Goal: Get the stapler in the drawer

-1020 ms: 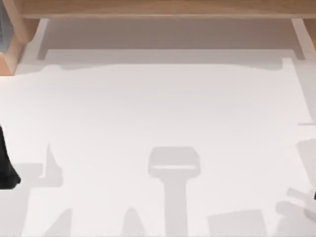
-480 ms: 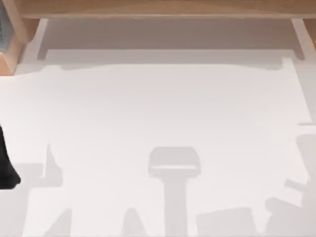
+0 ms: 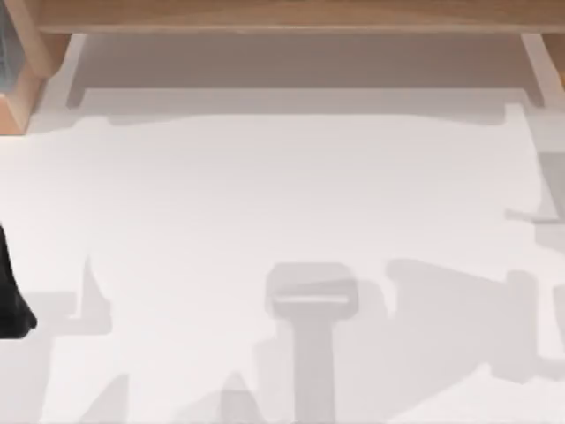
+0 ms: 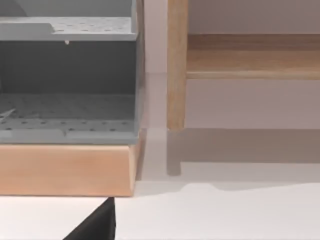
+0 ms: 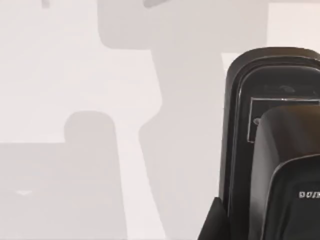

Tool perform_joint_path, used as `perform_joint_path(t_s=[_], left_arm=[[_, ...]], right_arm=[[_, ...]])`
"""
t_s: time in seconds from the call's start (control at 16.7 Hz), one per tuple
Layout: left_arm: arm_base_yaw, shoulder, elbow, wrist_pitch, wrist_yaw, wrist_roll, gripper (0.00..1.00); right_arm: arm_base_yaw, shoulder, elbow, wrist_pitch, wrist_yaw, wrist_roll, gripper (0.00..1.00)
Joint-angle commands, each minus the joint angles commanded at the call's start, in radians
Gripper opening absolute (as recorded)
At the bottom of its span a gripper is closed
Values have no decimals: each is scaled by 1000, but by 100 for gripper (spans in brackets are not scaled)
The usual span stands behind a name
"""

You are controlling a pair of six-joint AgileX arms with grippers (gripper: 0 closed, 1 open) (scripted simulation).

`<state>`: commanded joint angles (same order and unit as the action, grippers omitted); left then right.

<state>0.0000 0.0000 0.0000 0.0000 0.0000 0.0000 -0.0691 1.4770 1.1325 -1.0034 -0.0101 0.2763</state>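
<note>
White surface [image 3: 265, 177], bare along its middle. Wooden frame [image 3: 282, 13] along the far edge.

Change since a second ago: the right arm's shadow [image 3: 459, 318] has left the near right corner and now spreads broad toward the middle of the near edge. So the right arm has swung inward.

Stapler [image 5: 272, 150]: black and glossy, seen close up in the right wrist view, lying on the surface. Right claw [image 5: 216, 224]: a dark wedge beside the stapler. Spread or pinching, cannot tell.

Left arm [image 3: 11, 300] unchanged at the left edge. Left claw [image 4: 97, 225]: state cannot tell.

Grey drawer unit [image 4: 67, 75] at the far left corner, on a wooden base [image 4: 65, 170].

Judgement: an approach to the stapler looks under way. Stapler not yet in the drawer.
</note>
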Motion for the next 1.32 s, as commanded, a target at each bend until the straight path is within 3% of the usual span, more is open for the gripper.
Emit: perform_joint_path(t_s=[0.42, 0.66, 0.96, 1.32], left_arm=[[0, 0, 0, 0, 0, 0, 100], [0, 0, 0, 0, 0, 0, 100], [0, 0, 0, 0, 0, 0, 100], [0, 0, 0, 0, 0, 0, 100]], right_arm=[[-179, 455, 744, -145, -11, -316, 0], [-263, 741, 1042, -213, -28, -480, 0], [-325, 1008, 1204, -300, -59, -625, 0], [-342, 1065, 1222, -343, -67, -662, 0]])
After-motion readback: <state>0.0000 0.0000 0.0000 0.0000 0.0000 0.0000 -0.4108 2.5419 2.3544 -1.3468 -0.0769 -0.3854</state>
